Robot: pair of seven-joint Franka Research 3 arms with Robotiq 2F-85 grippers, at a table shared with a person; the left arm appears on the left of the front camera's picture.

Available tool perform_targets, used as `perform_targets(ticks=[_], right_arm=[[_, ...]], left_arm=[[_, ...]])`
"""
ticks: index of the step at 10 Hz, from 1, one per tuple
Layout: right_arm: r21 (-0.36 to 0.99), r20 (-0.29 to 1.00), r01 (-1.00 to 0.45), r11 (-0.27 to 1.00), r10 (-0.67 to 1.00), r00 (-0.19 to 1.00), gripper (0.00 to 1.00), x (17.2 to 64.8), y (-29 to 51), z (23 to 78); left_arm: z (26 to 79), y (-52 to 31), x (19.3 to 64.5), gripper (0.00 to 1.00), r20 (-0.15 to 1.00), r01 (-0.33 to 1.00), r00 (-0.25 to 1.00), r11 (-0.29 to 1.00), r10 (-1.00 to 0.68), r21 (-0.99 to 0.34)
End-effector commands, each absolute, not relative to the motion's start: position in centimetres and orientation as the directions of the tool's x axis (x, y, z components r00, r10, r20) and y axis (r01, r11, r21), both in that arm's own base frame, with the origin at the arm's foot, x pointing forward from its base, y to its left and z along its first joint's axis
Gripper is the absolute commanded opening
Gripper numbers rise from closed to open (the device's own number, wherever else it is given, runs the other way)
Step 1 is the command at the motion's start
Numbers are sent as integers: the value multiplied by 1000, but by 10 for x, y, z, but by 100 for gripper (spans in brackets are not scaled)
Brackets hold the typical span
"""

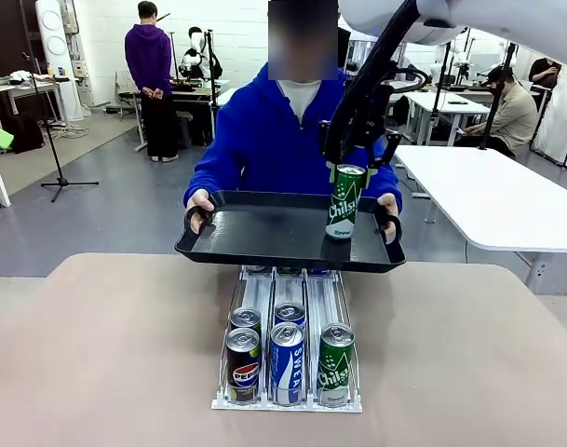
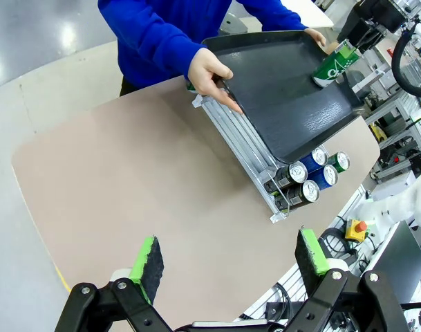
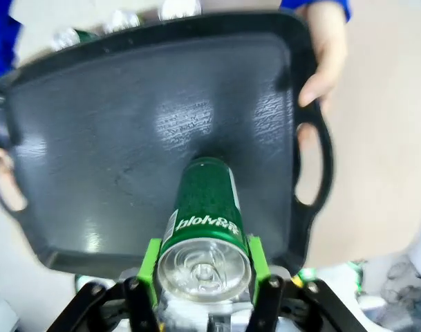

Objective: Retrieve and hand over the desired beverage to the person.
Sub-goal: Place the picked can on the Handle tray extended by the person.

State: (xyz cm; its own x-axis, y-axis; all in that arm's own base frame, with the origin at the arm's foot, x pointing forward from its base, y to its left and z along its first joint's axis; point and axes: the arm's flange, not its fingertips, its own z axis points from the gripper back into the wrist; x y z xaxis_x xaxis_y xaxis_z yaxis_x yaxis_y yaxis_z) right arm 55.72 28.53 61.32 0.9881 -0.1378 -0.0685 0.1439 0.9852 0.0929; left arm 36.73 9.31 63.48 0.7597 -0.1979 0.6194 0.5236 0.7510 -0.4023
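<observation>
Our right gripper (image 3: 204, 264) pinches the green Chilsung can (image 3: 204, 200) near its top, one green pad on either side. The can stands upright with its base on the black tray (image 1: 255, 233), close to the tray's right edge. The person (image 1: 264, 140) in blue holds that tray by both handles above the far edge of the table (image 1: 106, 354), over a can rack (image 1: 263, 296). Our left gripper (image 2: 229, 257) hangs spread wide above the table.

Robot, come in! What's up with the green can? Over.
Right gripper shut on green can, upright at the black tray. Left gripper open, empty. Nothing in the way.
</observation>
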Motion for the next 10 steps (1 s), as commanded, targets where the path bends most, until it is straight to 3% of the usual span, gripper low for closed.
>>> perform_targets(ticks=[1, 2, 4, 10], right_arm=[[52, -42, 136, 989, -134, 990, 58, 568, 290, 621], [37, -46, 123, 992, -121, 992, 58, 568, 291, 618], [23, -58, 105, 994, -103, 993, 100, 568, 294, 616], [47, -28, 89, 995, -88, 996, 100, 550, 293, 633]], left_arm=[[635, 95, 367, 100, 634, 544, 746, 736, -203, -403], [635, 95, 367, 100, 634, 544, 746, 736, -203, -403], [635, 95, 367, 100, 634, 544, 746, 736, -203, -403], [635, 95, 367, 100, 634, 544, 746, 736, -203, -403]])
